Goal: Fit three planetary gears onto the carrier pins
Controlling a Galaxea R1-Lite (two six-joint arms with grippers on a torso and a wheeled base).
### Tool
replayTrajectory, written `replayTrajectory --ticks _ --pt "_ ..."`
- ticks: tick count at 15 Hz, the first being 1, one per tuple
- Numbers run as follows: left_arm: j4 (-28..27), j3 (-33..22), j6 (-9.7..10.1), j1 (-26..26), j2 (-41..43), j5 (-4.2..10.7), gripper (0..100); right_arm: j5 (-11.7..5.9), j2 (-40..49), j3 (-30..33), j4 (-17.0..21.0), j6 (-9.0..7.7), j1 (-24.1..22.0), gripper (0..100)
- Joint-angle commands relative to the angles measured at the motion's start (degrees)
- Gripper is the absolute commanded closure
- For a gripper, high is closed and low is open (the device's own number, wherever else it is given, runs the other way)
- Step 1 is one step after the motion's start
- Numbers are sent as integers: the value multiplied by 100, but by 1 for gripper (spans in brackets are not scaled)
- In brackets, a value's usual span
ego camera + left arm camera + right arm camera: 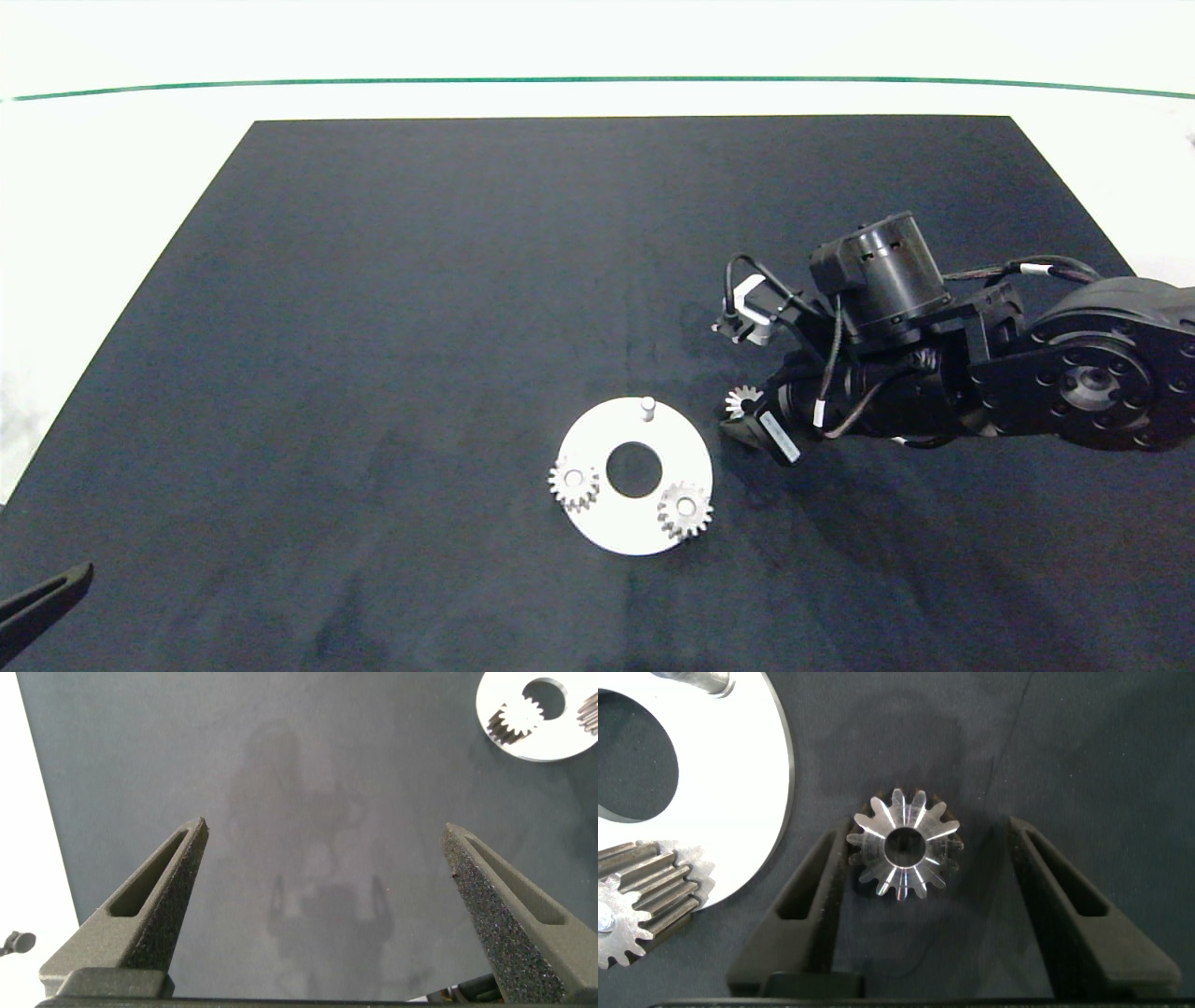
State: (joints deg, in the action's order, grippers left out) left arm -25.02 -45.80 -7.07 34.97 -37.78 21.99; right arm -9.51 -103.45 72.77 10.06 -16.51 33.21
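Right end effector point(924, 859) released around loose gear point(904, 846); white disc point(597, 439) carries two gears; left end effector point(327, 849) released.

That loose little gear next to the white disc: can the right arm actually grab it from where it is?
Probably yes. The loose gear lies flat on the mat between the right gripper's open fingers, one finger close beside it, nothing blocking; closing should catch it.

- Right arm point(1074, 373): dark, round bolted joint housing, cylindrical black motor, looping black cables, white connector, white label strip.
- Gripper fingers point(813, 905): grey, slotted, textured pads.
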Motion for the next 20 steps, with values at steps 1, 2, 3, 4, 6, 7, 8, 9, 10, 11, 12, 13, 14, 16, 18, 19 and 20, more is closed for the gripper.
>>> replayTrajectory --ticks 1,2,3,4,6,7,8,9,10,11,12,13,14,16,18,19,20 --pt "-12 62 -5 1 16 16 0 2 -9 -17 5 -2 10 42" --pt "-12 89 4 1 16 16 0 19 -9 -43 5 25 19 43" --pt "-12 98 4 1 34 16 0 28 -17 -78 5 42 19 45" --pt "-12 106 4 1 43 16 0 28 -17 -78 5 51 19 48" --pt "-12 168 -5 9 69 16 0 81 -26 -113 -4 51 28 51" --pt "-12 203 -5 9 86 16 0 81 -44 -105 -4 51 37 54" --pt "-3 221 4 1 95 16 0 81 -44 -105 -13 51 37 55" --pt "-3 229 -5 9 113 16 0 90 -44 -96 -21 42 37 57" --pt "-3 229 -5 9 104 16 0 90 -61 -96 -48 42 37 60" --pt "-3 229 4 9 113 16 0 72 -88 -105 -136 42 37 61" --pt "-12 229 -5 9 113 16 0 63 -88 -113 -215 42 37 63" --pt "-12 247 4 1 130 16 0 54 -105 -122 -223 33 37 66" --pt "-12 247 4 9 130 16 0 54 -114 -113 -223 33 37 67" --pt "-12 247 4 9 130 16 0 54 -114 -122 -223 33 45 72" --pt "-12 256 4 9 130 16 0 54 -105 -149 -223 33 45 75" --pt "-12 265 4 9 130 16 0 54 -88 -149 -206 25 45 78" --pt "-12 265 4 9 130 16 0 54 -53 -140 -206 16 54 78"
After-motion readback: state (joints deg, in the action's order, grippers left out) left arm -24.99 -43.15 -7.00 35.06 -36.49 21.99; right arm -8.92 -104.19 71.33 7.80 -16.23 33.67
